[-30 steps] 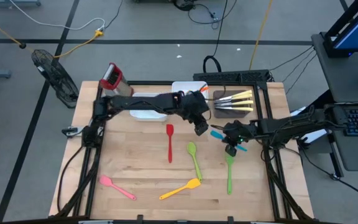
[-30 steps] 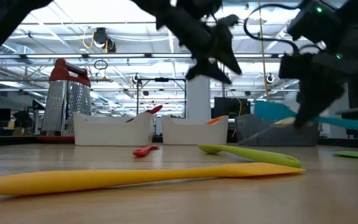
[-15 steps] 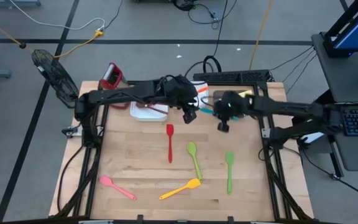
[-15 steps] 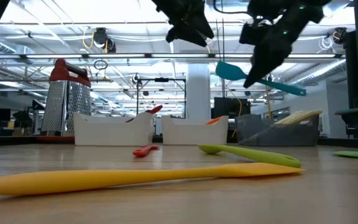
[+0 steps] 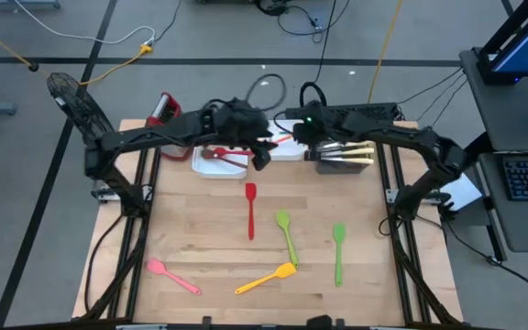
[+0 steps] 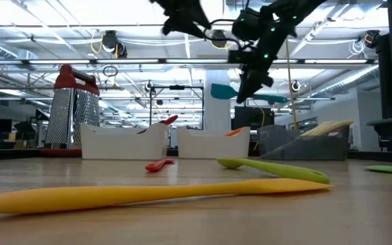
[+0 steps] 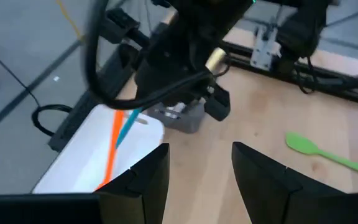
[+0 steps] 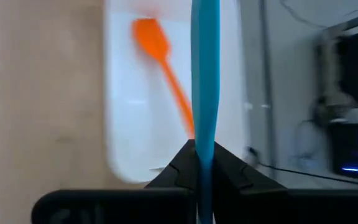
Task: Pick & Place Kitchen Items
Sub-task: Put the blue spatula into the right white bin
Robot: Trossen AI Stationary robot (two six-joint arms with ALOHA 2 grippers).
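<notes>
My right gripper (image 5: 299, 133) hangs over the right-hand white tray (image 5: 276, 152), shut on a blue spatula (image 6: 224, 90). An orange spatula (image 8: 161, 65) lies flat in that tray. My left gripper (image 5: 261, 156) hovers open and empty just left of it, beside the left-hand white tray (image 5: 216, 163), which holds a red utensil. On the wood lie a red spatula (image 5: 250, 209), two green spoons (image 5: 285, 234) (image 5: 338, 252), a yellow spatula (image 5: 266, 279) and a pink spoon (image 5: 172, 275). My right gripper pinches the blue spatula's handle (image 8: 203, 138) between its two fingers. The fingers slant down from above. The spatula runs out past the fingertips, nearly level in the low view with its blade (image 6: 222, 90) toward the left, lifted clear above the white tray.
A dark tray (image 5: 324, 165) with pale-handled knives stands right of the white trays. A red-topped metal grater (image 5: 163, 112) stands at the far left corner. The two grippers hang close together over the trays. The near half of the table holds only the loose utensils.
My right gripper has risen and swung from the table's right middle toward the far edge and the left, rolling as it went, with the blue spatula lifted along over the white tray. My left gripper has risen and drawn back toward the left, still open.
</notes>
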